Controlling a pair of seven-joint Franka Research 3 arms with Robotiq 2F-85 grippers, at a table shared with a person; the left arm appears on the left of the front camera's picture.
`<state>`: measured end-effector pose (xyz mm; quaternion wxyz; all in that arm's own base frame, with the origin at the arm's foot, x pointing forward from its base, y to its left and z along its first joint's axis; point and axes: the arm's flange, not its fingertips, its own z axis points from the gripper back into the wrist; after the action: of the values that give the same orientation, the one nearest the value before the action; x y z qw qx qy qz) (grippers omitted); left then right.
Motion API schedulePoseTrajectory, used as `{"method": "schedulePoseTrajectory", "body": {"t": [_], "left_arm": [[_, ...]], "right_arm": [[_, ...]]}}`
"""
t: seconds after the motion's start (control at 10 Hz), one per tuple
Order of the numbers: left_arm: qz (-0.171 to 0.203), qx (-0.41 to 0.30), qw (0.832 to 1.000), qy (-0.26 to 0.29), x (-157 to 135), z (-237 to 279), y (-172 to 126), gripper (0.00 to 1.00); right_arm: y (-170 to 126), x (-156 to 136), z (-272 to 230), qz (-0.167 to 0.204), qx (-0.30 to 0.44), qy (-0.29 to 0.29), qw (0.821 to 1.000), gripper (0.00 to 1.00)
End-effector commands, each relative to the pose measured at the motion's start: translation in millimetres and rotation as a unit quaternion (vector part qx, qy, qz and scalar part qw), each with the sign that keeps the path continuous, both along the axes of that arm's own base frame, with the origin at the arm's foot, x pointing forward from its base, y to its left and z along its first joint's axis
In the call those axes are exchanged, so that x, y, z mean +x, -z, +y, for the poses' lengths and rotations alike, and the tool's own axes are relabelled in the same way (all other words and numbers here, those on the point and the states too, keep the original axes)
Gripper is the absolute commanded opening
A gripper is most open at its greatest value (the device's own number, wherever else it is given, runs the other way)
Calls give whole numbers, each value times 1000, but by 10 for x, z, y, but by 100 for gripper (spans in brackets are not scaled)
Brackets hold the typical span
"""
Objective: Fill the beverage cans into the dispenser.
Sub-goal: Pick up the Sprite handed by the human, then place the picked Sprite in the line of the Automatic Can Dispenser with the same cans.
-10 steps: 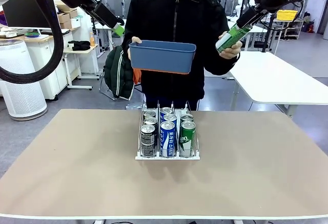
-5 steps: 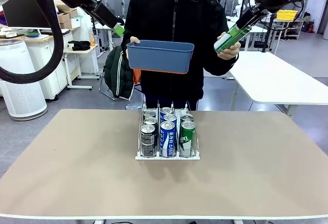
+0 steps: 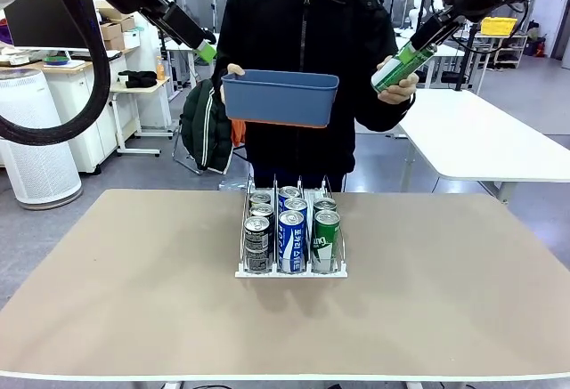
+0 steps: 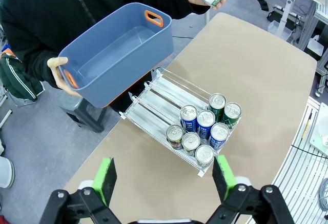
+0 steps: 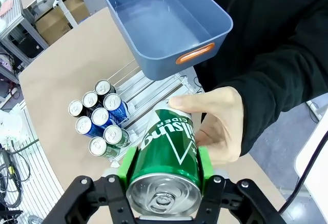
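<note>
Cans fill the dispenser point(image 3: 289, 239) at the middle of the tabletop point(image 3: 134, 300) in the front view: black-grey ones in the left lane, blue with white lettering in the middle, green on the right, all upright with silver tops. My right claw point(image 3: 411, 55) is high at the upper right, clenched on a green can point(image 3: 396, 67) that the person's hand point(image 3: 403, 86) also holds. The person's other hand carries a blue tub point(image 3: 280, 97) above the rack. My left claw point(image 3: 205, 51) hangs high at the upper left, released.

From my left wrist, my green pads point(image 4: 106, 177) stand wide apart with nothing between them. Below lies the dispenser point(image 4: 154, 98), eight cans point(image 4: 204, 126) bunched at one end of its three railed lanes, the other end bare. The tub point(image 4: 115, 55) with orange handles is beside it, tilted.

From my right wrist, the green can point(image 5: 166, 157) sits between my pads, white lettering on its side, silver top toward the camera; the person's hand point(image 5: 218, 124) wraps its far end. The tub point(image 5: 164, 21) and rack point(image 5: 143, 88) lie beyond.
</note>
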<state>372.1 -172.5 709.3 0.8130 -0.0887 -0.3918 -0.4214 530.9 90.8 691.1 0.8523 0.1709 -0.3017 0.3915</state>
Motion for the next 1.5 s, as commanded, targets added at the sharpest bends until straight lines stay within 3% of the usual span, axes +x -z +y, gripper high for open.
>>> {"method": "schedulePoseTrajectory", "body": {"t": [0.0, 1.4], "left_arm": [[0, 1, 1000, 0, 2, 4, 1, 100], [0, 1, 1000, 0, 2, 4, 1, 100]], "right_arm": [[2, 8, -12, -2, -1, 3, 1000, 0], [2, 8, -12, -2, -1, 3, 1000, 0]]}}
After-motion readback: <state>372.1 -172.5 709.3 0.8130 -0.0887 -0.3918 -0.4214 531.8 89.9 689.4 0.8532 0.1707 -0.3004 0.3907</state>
